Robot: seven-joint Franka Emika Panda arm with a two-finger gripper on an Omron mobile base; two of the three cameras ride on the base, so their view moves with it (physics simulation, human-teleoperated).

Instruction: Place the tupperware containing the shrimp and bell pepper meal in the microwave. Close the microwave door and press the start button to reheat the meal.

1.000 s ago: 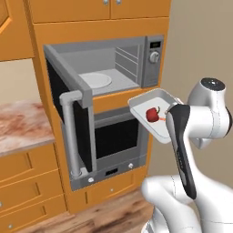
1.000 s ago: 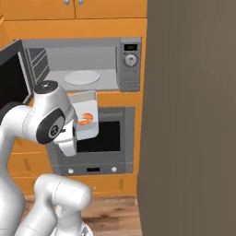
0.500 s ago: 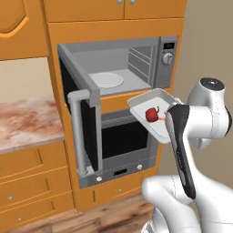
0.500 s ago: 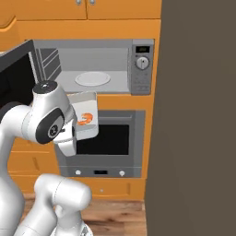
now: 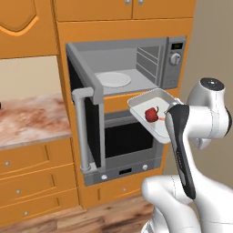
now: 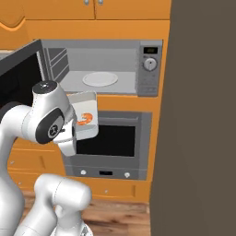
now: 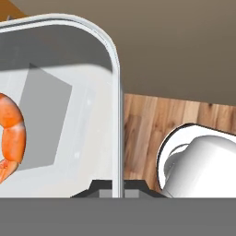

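The gripper (image 7: pixel 118 190) is closed on the rim of the tupperware (image 5: pixel 154 107). It holds it in the air, in front of the microwave (image 5: pixel 132 63) and just below its opening. Pepper (image 5: pixel 151 114) and shrimp (image 6: pixel 84 119) lie inside. The door (image 5: pixel 84 118) stands open. The carrying step is in hand; next the tray must rise and go in over the turntable (image 5: pixel 113 79).

My tray (image 5: pixel 161 127), pepper (image 5: pixel 151 114) and shrimp (image 6: pixel 85 119) in it, hangs before the oven (image 5: pixel 129 141), just below the open microwave (image 5: pixel 136 63); counter (image 5: pixel 27 120) lies left.
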